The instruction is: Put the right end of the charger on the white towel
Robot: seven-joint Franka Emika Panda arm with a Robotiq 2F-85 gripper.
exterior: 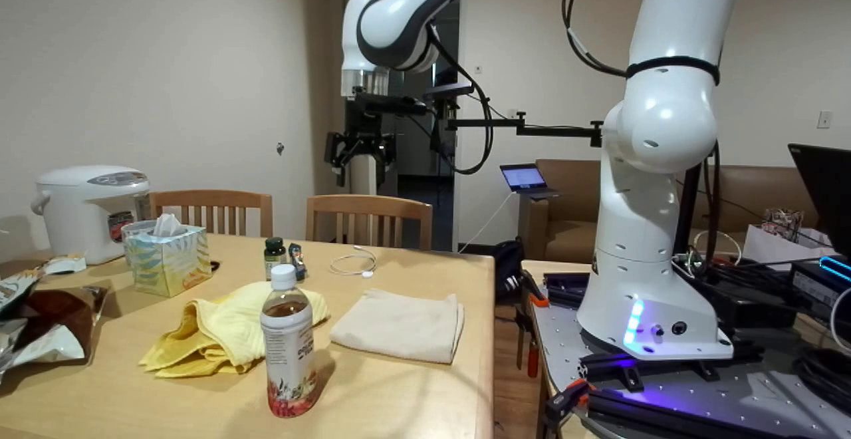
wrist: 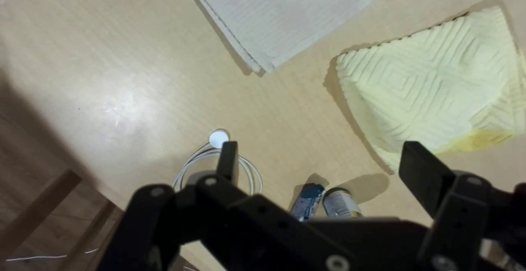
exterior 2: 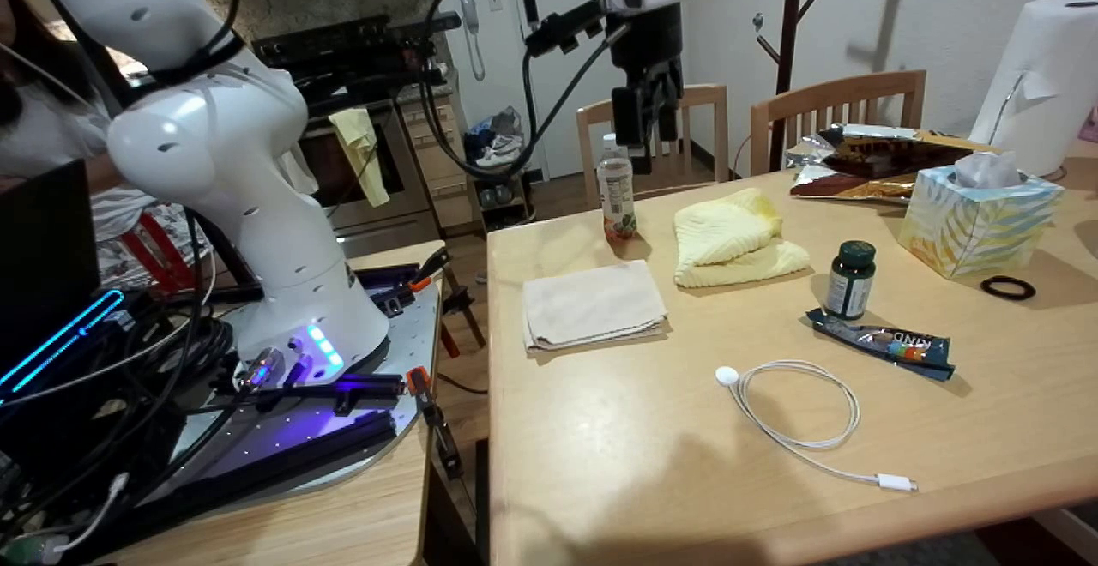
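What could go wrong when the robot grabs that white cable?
The cable is looped, so lifting one end might drag the rest along. Its round end looks small and flat, so the open gripper could miss it. The green bottle stands upright beside the snack bar and might get bumped.

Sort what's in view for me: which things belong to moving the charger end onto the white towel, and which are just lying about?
For the job:
white charger, lying apart from the towel
white towel, folded
gripper, open and empty

Just lying about:
yellow cloth
drink bottle
small green bottle
KIND packet
tissue box
foil bags
black ring
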